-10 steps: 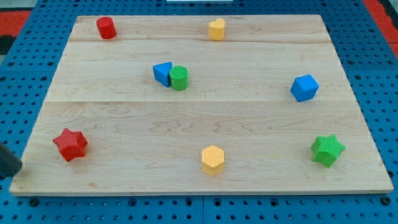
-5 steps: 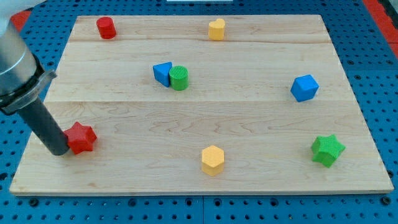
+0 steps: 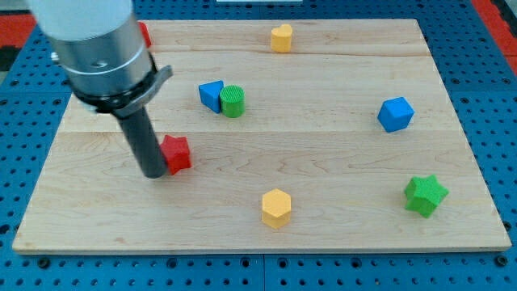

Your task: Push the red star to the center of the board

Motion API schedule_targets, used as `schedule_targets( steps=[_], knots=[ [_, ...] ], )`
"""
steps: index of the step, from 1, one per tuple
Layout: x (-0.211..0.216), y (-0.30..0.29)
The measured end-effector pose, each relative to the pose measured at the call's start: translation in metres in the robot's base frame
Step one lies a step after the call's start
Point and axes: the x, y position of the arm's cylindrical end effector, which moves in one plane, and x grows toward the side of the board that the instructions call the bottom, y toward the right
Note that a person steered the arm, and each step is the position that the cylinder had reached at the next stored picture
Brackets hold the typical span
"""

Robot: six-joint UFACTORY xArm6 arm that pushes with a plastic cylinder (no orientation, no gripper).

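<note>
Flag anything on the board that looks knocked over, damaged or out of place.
Nothing stands out. My tip presses the left side of the red star, and the blue block touches the green cylinder. All other blocks sit apart and upright on the board.

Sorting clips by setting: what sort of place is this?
Likely a robotics lab bench: a wooden board on blue perforated mounting plate, small coloured blocks, and my tip against the red star.
</note>
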Motion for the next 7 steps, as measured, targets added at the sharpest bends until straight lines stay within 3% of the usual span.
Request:
schedule_targets(
  steps=[2, 6, 7],
  knots=[
    [-0.021, 0.049],
    [-0.064, 0.053],
    [-0.043, 0.077]
  ],
)
